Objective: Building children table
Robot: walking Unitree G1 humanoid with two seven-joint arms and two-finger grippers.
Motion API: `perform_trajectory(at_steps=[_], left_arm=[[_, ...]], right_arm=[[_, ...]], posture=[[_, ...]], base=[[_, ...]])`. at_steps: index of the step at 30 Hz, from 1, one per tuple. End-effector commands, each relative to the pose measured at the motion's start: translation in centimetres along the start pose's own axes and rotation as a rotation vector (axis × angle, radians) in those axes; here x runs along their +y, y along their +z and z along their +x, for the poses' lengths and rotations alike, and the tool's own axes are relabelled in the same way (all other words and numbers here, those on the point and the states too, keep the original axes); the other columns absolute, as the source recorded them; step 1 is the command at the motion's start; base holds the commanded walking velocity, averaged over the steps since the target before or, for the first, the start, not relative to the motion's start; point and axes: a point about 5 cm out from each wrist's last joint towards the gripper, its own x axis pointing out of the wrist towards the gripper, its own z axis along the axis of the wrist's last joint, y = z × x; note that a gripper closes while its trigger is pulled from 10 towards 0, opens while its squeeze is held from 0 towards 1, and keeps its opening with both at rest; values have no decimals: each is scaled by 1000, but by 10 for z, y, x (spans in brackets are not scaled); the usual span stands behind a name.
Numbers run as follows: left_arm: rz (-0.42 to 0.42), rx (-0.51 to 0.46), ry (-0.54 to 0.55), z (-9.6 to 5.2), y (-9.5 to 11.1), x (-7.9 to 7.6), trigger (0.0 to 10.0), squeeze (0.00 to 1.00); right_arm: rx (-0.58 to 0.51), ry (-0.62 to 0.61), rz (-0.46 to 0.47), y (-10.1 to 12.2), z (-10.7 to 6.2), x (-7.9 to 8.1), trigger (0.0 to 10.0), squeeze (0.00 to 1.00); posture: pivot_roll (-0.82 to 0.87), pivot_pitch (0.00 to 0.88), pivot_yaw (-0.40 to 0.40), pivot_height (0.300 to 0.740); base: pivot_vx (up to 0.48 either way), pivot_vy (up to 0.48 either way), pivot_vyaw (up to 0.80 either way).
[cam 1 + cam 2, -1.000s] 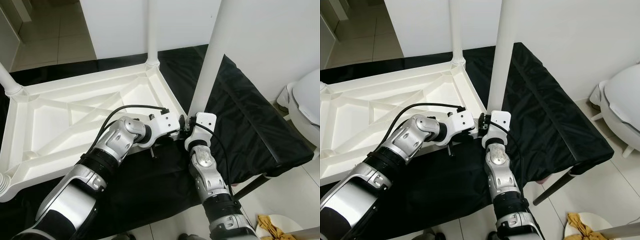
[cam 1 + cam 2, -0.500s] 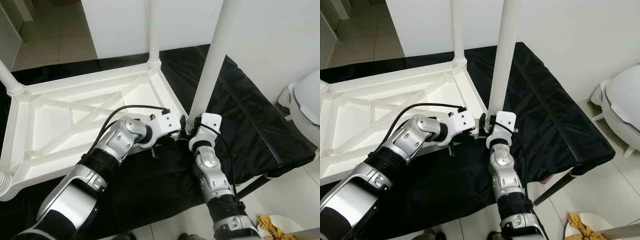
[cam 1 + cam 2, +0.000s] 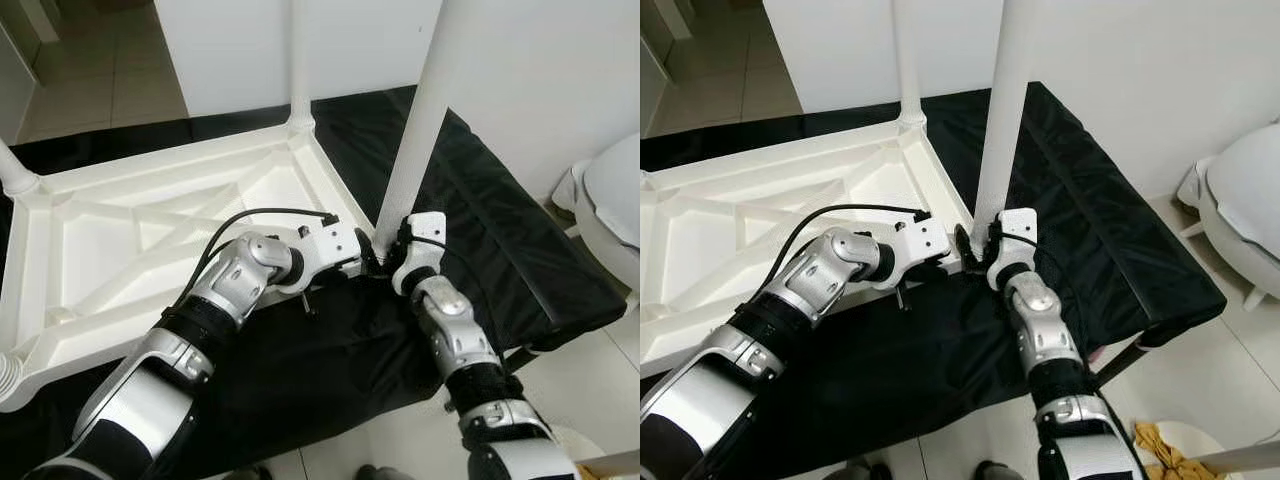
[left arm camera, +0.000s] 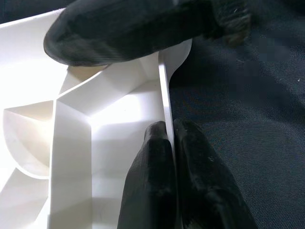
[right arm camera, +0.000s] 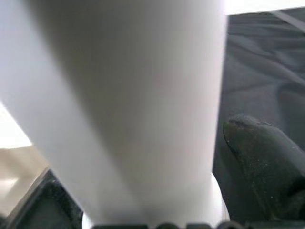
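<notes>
The white children's table lies upside down on a black cloth. One leg stands at its far corner, another at the left. At the near right corner a long white leg stands upright, and my right gripper is open around its base; in the right wrist view the leg sits between the black fingers. My left gripper is shut on the table's thin rim beside that corner, one finger on each side.
The cloth-covered bench ends in a drop at the right and at the front. A white rounded fixture stands to the right, and a yellow rag lies on a round white object. Tiled floor and a white wall lie beyond.
My right forearm and elbow have swung out to the right while its gripper stays at the base of the leg. The left arm holds its place on the rim.
</notes>
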Motion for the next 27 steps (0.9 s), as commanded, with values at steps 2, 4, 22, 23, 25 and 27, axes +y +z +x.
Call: perform_trajectory(at_steps=[2,4,22,23,25,27], left_arm=[[33,43,-22,-1,-5,-2,10000,0],[34,44,-23,-1,-5,-2,10000,0],[42,52,-34,-3,-6,-3,10000,0],[43,52,-35,-3,-6,-3,10000,0],[44,54,-37,-3,-6,-4,10000,0],[44,53,-38,-2,-6,-4,10000,0]], right_arm=[[19,93,-19,-6,-3,2,10000,0],[25,174,-31,-7,-4,0,10000,0],[67,420,-30,-10,-9,-12,1569,0],[67,426,-26,-10,-10,-12,0,0],[67,436,-20,-11,-11,-13,0,0],[69,434,-16,-12,-12,-13,0,0]], posture=[[-68,70,64,740],[-63,65,65,740],[-50,59,77,740],[-50,59,77,740],[-50,59,75,740],[-51,61,75,740]], base=[[0,0,0],[0,0,0],[0,0,0],[0,0,0],[0,0,0],[0,0,0]])
